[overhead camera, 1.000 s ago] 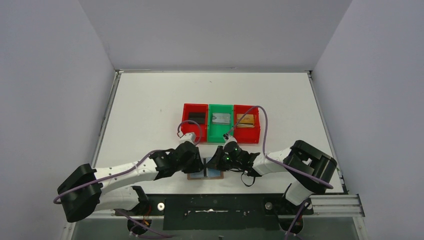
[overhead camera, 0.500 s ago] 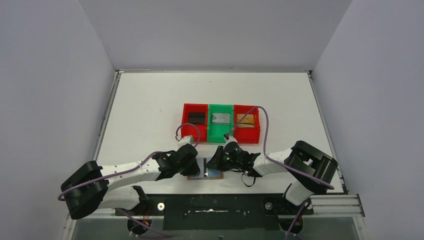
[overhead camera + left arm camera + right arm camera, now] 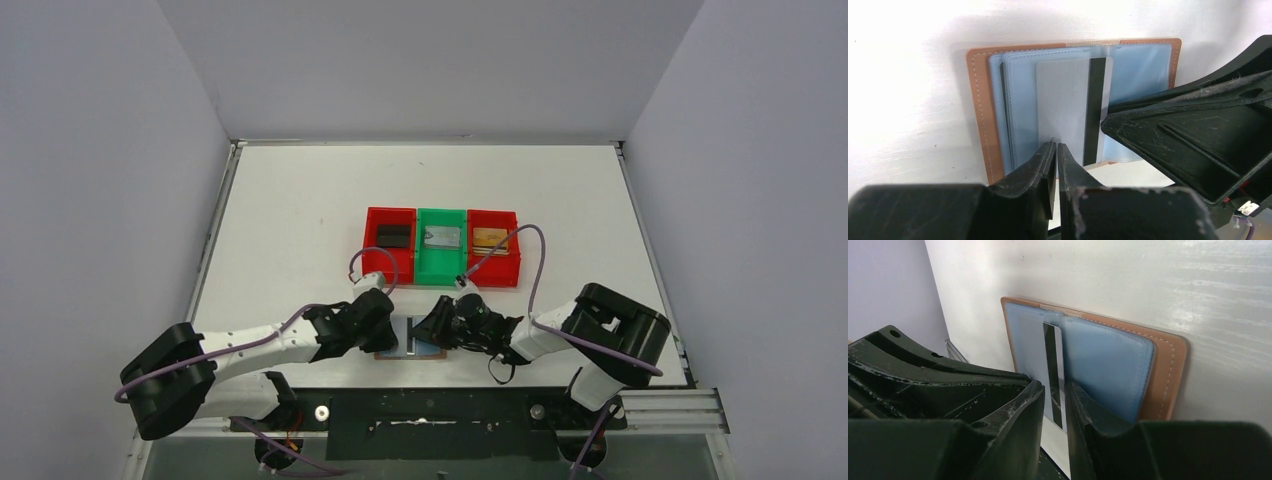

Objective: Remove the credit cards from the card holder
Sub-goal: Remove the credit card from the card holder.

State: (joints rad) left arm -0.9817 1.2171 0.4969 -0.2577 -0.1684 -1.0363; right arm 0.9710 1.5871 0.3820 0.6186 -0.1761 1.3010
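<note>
The card holder (image 3: 979, 110) lies open and flat at the near edge of the worktop (image 3: 908, 75), between my two grippers. A striped card (image 3: 1063, 100), grey with a black band, lies over its blue pockets; I can't tell how deep it sits in a slot.

On my left gripper (image 3: 1056, 146) the jaws are pinched almost closed, tips at that card's near edge. I can't tell if they actually have hold of it. On my right gripper (image 3: 1055, 390) the jaws are a little apart and grip nothing, with the black band showing in the gap.

Risk, as I judge it: with the right jaws loose nothing pins the holder, so a pull from the left could drag it along, or the tips could slip off the thin edge. The grippers are close enough to knock together.

Both arms reach low and inward, wrists tilted down.

Farther out is a row of bins: left red bin (image 3: 372, 250) with a black card (image 3: 393, 235), green bin (image 3: 440, 270) with a silver card (image 3: 441, 237), and right red bin (image 3: 495, 272) with a tan card (image 3: 490, 238).
</note>
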